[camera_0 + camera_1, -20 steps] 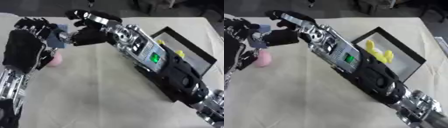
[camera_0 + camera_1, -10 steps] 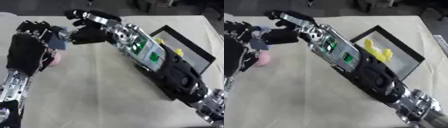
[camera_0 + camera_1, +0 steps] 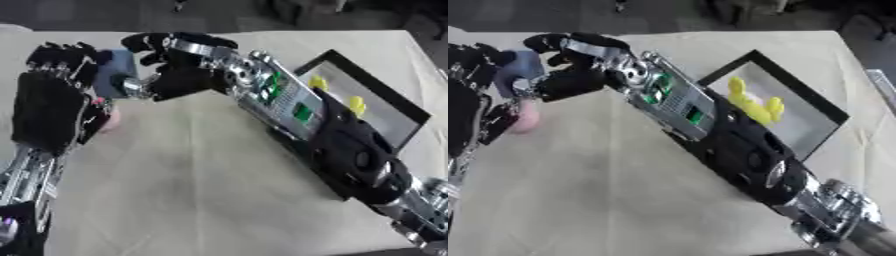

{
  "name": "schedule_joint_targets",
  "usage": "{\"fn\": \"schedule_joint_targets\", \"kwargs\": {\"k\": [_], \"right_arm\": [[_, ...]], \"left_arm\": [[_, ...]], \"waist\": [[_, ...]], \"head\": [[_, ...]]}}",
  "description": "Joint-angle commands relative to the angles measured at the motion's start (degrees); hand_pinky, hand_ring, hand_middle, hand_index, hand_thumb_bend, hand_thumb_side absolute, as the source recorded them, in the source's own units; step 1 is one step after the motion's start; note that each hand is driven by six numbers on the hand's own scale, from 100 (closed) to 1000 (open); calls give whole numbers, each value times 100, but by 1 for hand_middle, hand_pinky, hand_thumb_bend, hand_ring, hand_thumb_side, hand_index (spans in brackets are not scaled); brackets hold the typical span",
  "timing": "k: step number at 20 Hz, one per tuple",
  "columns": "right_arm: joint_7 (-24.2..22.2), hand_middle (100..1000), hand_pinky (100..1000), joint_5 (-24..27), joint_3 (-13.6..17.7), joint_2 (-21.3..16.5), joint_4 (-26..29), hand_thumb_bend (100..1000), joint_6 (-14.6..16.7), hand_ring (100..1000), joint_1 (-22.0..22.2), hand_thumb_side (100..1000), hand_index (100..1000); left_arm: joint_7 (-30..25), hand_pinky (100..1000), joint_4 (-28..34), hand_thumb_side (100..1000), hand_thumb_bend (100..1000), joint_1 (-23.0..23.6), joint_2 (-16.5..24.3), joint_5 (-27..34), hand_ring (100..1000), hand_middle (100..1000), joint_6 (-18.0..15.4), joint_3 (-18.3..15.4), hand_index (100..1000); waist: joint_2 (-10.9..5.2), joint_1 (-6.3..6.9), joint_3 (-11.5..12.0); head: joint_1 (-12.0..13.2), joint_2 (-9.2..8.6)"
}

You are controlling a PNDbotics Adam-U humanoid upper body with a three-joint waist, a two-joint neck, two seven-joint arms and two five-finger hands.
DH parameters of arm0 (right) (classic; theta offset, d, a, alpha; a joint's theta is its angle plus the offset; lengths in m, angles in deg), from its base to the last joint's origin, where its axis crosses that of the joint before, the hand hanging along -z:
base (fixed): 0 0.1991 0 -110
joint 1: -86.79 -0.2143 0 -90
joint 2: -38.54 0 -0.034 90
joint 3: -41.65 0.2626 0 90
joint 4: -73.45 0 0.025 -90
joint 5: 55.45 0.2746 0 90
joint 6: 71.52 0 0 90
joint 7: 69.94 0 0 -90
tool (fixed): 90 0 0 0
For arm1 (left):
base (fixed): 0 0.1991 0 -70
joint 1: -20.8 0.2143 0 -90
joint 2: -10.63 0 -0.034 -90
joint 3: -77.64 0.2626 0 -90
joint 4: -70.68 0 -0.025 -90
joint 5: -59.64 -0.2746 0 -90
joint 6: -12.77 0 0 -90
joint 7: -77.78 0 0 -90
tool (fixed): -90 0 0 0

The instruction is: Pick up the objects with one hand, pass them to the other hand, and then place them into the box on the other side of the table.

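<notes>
My left hand (image 3: pixel 52 107) clamps the blue block (image 3: pixel 114 77); releasing early drops it near the surface's left edge.

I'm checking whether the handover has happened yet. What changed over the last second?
Little changed. The left robot hand holds the blue-grey object up as before, and the right robot hand, fingers open at its edge, has stayed against it. No release is visible yet. The pink object still lies on the table by the left hand, and the yellow object remains in the box.
</notes>
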Motion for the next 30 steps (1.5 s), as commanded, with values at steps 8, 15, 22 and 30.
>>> {"fn": "schedule_joint_targets", "kwargs": {"k": [8, 15, 22, 30], "right_arm": [[256, 1000, 1000, 88, 103, -88, -140, 219, 124, 1000, -106, 470, 1000], [148, 1000, 1000, 116, 40, -38, -202, 215, 127, 1000, -148, 481, 1000], [-13, 1000, 1000, 163, 4, -15, -265, 220, 133, 1000, -176, 488, 1000], [-56, 1000, 1000, 123, -46, 6, -364, 255, 62, 1000, -204, 455, 1000]], "left_arm": [[115, 546, 104, 100, 165, -92, 30, 193, 454, 422, -23, 59, 569], [148, 548, 96, 100, 163, -142, -41, 153, 456, 424, -60, 77, 570], [218, 547, 60, 100, 161, -199, -95, 69, 456, 425, -71, 78, 570], [346, 544, 67, 100, 148, -228, -140, 60, 453, 422, -115, 88, 568]], "waist": [[-80, 39, 0], [-71, 32, -1], [-68, 6, 17], [-54, -13, 25]], "head": [[-55, -12], [-74, -11], [-76, -10], [-87, -3]]}}
